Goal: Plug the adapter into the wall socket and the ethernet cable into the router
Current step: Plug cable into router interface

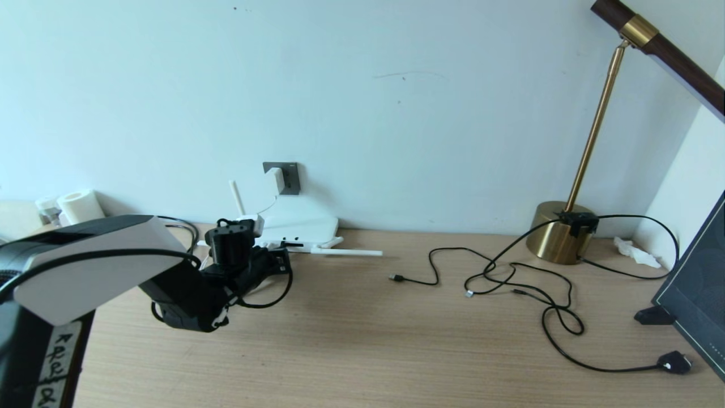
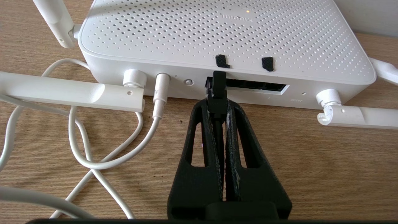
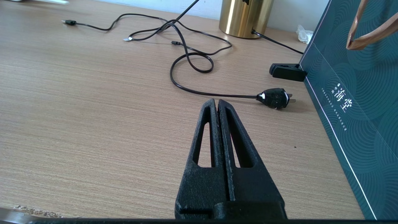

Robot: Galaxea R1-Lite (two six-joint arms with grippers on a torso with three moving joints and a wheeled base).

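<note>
The white router lies flat by the wall, its port strip facing my left gripper. That gripper is shut on the black plug of the ethernet cable. The plug's tip is at the leftmost port; how deep it sits is hidden. In the head view the left gripper is at the router, and the ethernet cable loops below it. The white adapter sits in the dark-grey wall socket. My right gripper hovers shut and empty over the table's right side.
A brass lamp stands at the back right, with thin black cables and a black two-pin plug strewn across the table. A dark green bag bounds the right edge. White cords and antennas lie beside the router.
</note>
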